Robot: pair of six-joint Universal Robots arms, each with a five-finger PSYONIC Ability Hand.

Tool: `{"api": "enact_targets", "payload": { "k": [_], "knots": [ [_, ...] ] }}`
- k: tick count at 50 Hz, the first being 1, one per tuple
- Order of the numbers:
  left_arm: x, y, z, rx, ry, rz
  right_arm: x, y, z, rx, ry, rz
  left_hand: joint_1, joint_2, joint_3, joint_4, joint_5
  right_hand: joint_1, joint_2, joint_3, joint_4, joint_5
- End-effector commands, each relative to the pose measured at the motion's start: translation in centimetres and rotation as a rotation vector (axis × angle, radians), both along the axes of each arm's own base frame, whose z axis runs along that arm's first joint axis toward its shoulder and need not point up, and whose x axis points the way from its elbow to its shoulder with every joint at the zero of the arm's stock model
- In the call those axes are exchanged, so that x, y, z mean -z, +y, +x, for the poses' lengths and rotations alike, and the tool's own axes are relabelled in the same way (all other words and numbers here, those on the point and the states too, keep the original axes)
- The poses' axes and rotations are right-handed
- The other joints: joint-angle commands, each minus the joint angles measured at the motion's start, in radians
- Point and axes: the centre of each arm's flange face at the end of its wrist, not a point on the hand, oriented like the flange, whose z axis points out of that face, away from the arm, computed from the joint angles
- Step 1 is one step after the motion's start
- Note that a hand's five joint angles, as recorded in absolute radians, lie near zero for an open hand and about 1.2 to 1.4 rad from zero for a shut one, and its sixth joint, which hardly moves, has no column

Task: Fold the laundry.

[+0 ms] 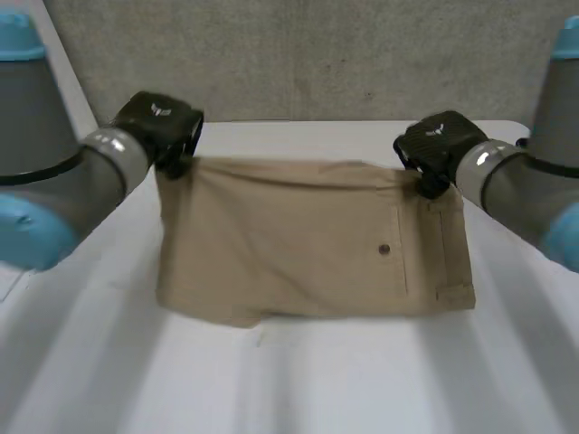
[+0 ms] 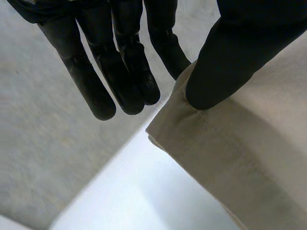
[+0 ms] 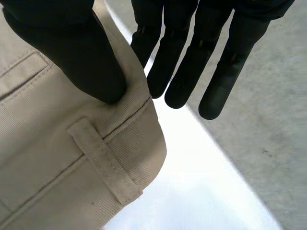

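Over the white table (image 1: 298, 380), the head view shows tan trousers (image 1: 298, 244) held up by both hands at the middle, folded into a rectangle. The left hand (image 1: 158, 127) sits at the cloth's ten o'clock corner and the right hand (image 1: 434, 145) at its two o'clock corner, both on the far edge. A dark button (image 1: 384, 249) shows on the pocket, toward three o'clock of the cloth.

From the left wrist, the left thumb (image 2: 225, 67) pinches the stitched corner of the trousers. The left fingers (image 2: 98, 93) hang straight beyond the cloth's edge, but the one nearest the thumb goes behind that edge. This hand is closed, with the cloth between the thumb and that finger.

From the right wrist, the right thumb (image 3: 81, 57) pinches the waistband corner, near a belt loop (image 3: 105, 163). The right fingers (image 3: 180, 81) reach straight past the edge, but the one nearest the thumb goes behind the cloth. This hand is closed too.
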Motion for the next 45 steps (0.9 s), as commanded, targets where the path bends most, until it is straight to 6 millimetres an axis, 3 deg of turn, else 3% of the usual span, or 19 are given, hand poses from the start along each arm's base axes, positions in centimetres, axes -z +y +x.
{"api": "enact_targets", "payload": {
  "k": [1, 4, 5, 7, 9, 12, 15, 16, 19, 20, 22, 23, 26, 27, 30, 31, 35, 40, 45],
  "knots": [
    [-10.6, -5.0, -3.0, 0.012, 0.281, -0.663, -8.3, -5.9, 1.5, 0.121, -0.265, -0.515, 0.253, 0.199, 0.207, 0.196, 0.247, 0.283, 0.215, 0.206, 0.200, 0.266],
    [-13.9, -4.9, -3.0, 0.001, 0.385, -0.861, -12.9, -6.4, 1.4, 0.133, -0.399, -0.740, 0.253, 0.199, 0.207, 0.196, 0.247, 0.283, 0.215, 0.206, 0.200, 0.266],
    [-15.9, -4.4, -3.0, -0.009, 0.451, -0.984, -15.6, -6.1, 1.2, 0.133, -0.466, -0.868, 0.253, 0.199, 0.207, 0.196, 0.247, 0.283, 0.215, 0.206, 0.200, 0.266],
    [-17.2, -3.6, -2.9, -0.020, 0.496, -1.043, -17.8, -5.5, 1.0, 0.132, -0.518, -0.968, 0.253, 0.199, 0.207, 0.196, 0.247, 0.283, 0.215, 0.206, 0.200, 0.266],
    [-18.3, -2.6, -2.9, -0.031, 0.523, -1.056, -19.1, -4.8, 1.0, 0.119, -0.542, -1.014, 0.253, 0.199, 0.207, 0.196, 0.247, 0.283, 0.215, 0.206, 0.200, 0.266],
    [-17.7, -2.6, -2.8, -0.040, 0.508, -1.013, -19.1, -4.3, 1.5, 0.108, -0.544, -1.004, 0.253, 0.199, 0.207, 0.196, 0.247, 0.283, 0.215, 0.206, 0.200, 0.266],
    [-15.1, -2.9, -3.0, -0.041, 0.457, -0.906, -17.6, -4.4, 1.9, 0.102, -0.514, -0.936, 0.253, 0.199, 0.207, 0.196, 0.247, 0.283, 0.215, 0.206, 0.200, 0.266],
    [-13.6, -3.1, -3.0, -0.044, 0.424, -0.850, -16.2, -4.7, 2.0, 0.104, -0.488, -0.882, 0.253, 0.199, 0.207, 0.196, 0.247, 0.283, 0.215, 0.206, 0.200, 0.266],
    [-11.6, -3.4, -2.8, -0.048, 0.389, -0.790, -13.5, -5.2, 2.3, 0.103, -0.439, -0.796, 0.253, 0.199, 0.207, 0.196, 0.247, 0.283, 0.215, 0.206, 0.200, 0.266],
    [-9.9, -3.4, -2.8, -0.044, 0.361, -0.744, -11.3, -5.6, 2.5, 0.104, -0.404, -0.728, 0.253, 0.199, 0.207, 0.196, 0.247, 0.283, 0.215, 0.206, 0.200, 0.266],
    [-7.9, -3.5, -2.7, -0.044, 0.330, -0.689, -9.2, -6.0, 2.6, 0.106, -0.375, -0.671, 0.253, 0.199, 0.207, 0.196, 0.247, 0.283, 0.215, 0.206, 0.200, 0.266],
    [-5.7, -3.3, -2.8, -0.041, 0.300, -0.628, -6.8, -6.3, 2.8, 0.107, -0.340, -0.608, 0.253, 0.199, 0.207, 0.196, 0.247, 0.283, 0.215, 0.206, 0.200, 0.266],
    [-2.0, -2.7, -2.8, -0.032, 0.244, -0.527, -2.6, -6.7, 2.9, 0.108, -0.280, -0.502, 0.253, 0.199, 0.207, 0.196, 0.247, 0.283, 0.215, 0.206, 0.200, 0.266],
    [0.4, -2.3, -2.8, -0.026, 0.209, -0.461, 0.4, -6.9, 3.0, 0.106, -0.234, -0.431, 0.253, 0.199, 0.207, 0.196, 0.247, 0.283, 0.215, 0.206, 0.200, 0.266],
    [3.7, -1.6, -2.5, -0.022, 0.162, -0.371, 4.5, -6.8, 3.1, 0.103, -0.162, -0.342, 0.253, 0.199, 0.207, 0.196, 0.247, 0.283, 0.215, 0.206, 0.200, 0.266],
    [6.1, -1.0, -2.4, -0.020, 0.124, -0.307, 7.0, -6.6, 3.0, 0.098, -0.110, -0.291, 0.253, 0.199, 0.207, 0.196, 0.247, 0.283, 0.215, 0.206, 0.200, 0.266],
    [11.5, 0.9, -2.1, -0.003, -0.016, -0.154, 11.7, -5.4, 2.6, 0.079, 0.029, -0.178, 0.253, 0.199, 0.207, 0.196, 0.247, 0.283, 0.215, 0.206, 0.200, 0.266],
    [13.9, 4.4, -2.1, 0.054, -0.170, -0.020, 14.1, -2.9, 1.6, 0.049, 0.142, -0.042, 0.253, 0.199, 0.207, 0.196, 0.247, 0.283, 0.215, 0.206, 0.200, 0.266],
    [11.2, 6.6, -0.5, 0.012, -0.208, 0.019, 12.8, -0.4, 0.3, 0.044, 0.183, 0.038, 0.253, 0.199, 0.207, 0.196, 0.247, 0.283, 0.215, 0.206, 0.200, 0.266]
  ]
}}
